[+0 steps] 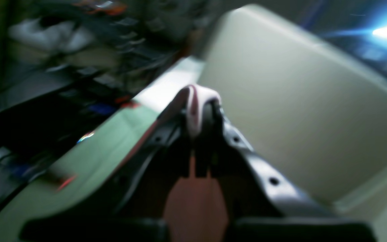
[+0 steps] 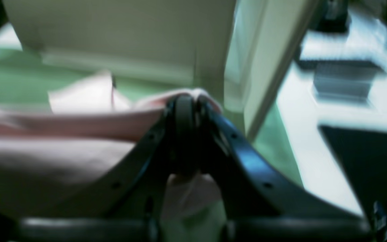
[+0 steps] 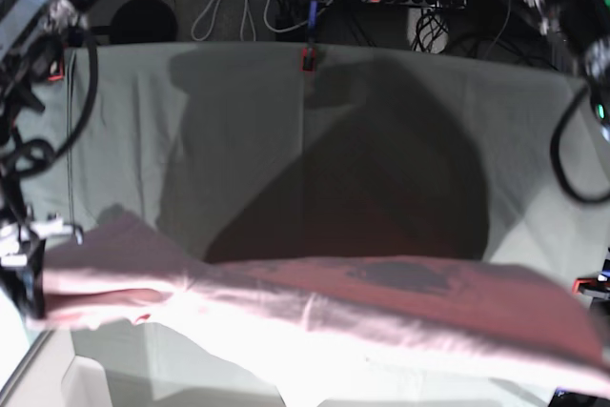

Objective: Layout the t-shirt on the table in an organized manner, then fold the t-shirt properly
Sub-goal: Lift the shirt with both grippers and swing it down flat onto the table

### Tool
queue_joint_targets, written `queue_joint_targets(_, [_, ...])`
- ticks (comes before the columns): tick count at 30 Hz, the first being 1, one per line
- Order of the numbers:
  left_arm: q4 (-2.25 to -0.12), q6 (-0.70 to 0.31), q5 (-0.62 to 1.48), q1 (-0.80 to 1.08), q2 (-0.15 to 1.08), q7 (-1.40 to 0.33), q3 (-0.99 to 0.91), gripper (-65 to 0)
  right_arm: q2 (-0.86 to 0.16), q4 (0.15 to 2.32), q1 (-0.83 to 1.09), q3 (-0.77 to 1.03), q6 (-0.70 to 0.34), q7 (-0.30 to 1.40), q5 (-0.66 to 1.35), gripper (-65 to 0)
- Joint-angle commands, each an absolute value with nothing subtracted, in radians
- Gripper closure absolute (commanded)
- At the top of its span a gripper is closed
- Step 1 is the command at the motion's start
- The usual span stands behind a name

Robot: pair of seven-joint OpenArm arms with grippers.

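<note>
Pink cotton all the way across: the t-shirt (image 3: 315,307) hangs stretched above the table (image 3: 238,131), strung between both arms near the table's front edge. Left gripper (image 1: 198,112) is clamped tight on a fold of it poking out past the tips, and right gripper (image 2: 188,101) pinches another edge, cloth bunched around its closed jaws.

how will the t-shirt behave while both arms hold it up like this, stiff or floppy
Probably floppy: the t-shirt sags between its held ends above the table. Likely light: a thin pinch in the left gripper and right gripper carries it. It may swing or fold over when moved.
</note>
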State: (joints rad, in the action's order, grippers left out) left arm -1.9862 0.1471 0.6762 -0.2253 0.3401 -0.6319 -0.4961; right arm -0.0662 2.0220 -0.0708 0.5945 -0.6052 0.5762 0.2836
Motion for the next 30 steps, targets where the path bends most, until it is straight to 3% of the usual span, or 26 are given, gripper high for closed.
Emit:
queue_joint_targets(1, [-2.005, 0.153, 0.654, -0.269, 0.358, -0.616, -0.492, -0.1, -0.079, 2.041, -0.114, 0.595, -0.604, 0.538, 0.297, 0.0])
queue_joint_targets(14, [-2.002, 0.153, 0.372, -0.653, 0.348, -0.628, -0.22, -0.1, -0.17, 2.008, -0.575, 0.539, -0.602, 0.55, 0.289, 0.0])
queue_joint_targets(30, [-2.025, 0.153, 0.372, -0.564, 0.252, -0.622, -0.349, -0.1, -0.255, 2.025, -0.751, 0.542, -0.602, 0.539, 0.292, 0.0])
